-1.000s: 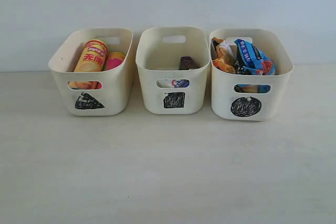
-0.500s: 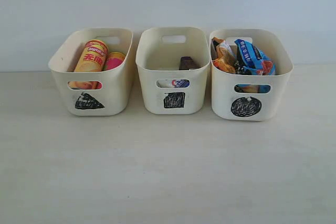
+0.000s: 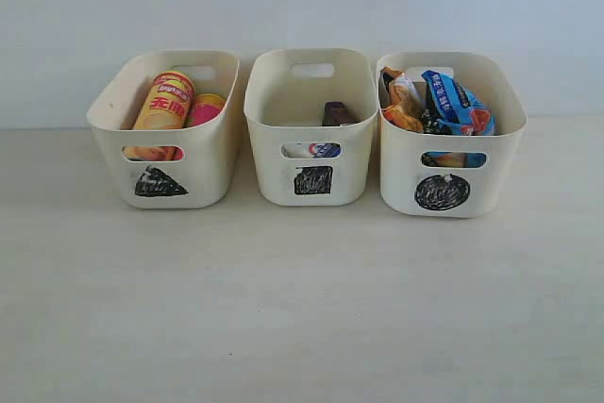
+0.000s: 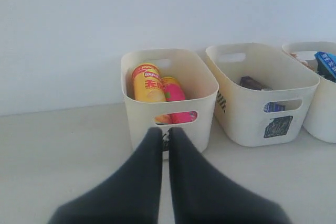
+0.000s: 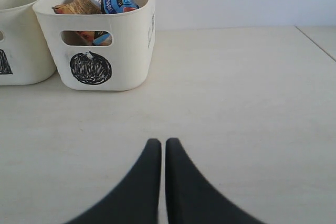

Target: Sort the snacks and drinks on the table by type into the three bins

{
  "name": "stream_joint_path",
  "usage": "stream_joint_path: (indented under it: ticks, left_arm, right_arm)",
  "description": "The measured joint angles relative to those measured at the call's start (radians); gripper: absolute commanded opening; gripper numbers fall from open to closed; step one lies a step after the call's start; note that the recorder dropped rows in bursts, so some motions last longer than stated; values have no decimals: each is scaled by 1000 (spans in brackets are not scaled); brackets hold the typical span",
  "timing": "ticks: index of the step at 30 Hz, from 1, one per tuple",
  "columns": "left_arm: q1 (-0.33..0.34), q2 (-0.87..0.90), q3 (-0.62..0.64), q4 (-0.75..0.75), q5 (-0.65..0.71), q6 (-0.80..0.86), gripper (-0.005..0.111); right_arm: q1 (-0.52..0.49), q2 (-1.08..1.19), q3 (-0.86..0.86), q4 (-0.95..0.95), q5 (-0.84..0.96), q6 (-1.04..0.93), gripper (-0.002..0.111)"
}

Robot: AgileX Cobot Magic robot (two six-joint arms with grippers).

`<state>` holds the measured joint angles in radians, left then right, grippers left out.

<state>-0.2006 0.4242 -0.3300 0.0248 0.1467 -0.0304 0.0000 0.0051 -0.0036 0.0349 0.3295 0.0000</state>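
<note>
Left gripper (image 4: 164, 130) and right gripper (image 5: 163, 142) are clenched, empty. Sorting looks done: cans (image 3: 162, 101), cartons (image 3: 336, 113) and bags (image 3: 448, 96) sit in separate bins (image 3: 269, 172) along the table's (image 3: 302, 309) far edge; nothing remains out.

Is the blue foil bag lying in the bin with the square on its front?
No, the blue foil bag sits in the circle-marked bin on the right of the exterior view.
</note>
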Motion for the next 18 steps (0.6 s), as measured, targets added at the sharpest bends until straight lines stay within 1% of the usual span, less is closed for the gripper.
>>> stream_joint_path:
  ticks: [4, 10, 14, 18]
  left_arm:
    - [2, -86, 101, 0, -39, 30, 4]
    - [55, -206, 222, -2, -50, 42, 4]
    - [85, -258, 281, -2, -48, 42, 4]
    - [98, -345, 319, -18, -33, 42, 4]
  right_arm:
    - [0, 0, 0, 0, 0, 0, 0]
    - [0, 0, 0, 0, 0, 0, 0]
    - [0, 0, 0, 0, 0, 0, 0]
    - [0, 0, 0, 0, 0, 0, 0]
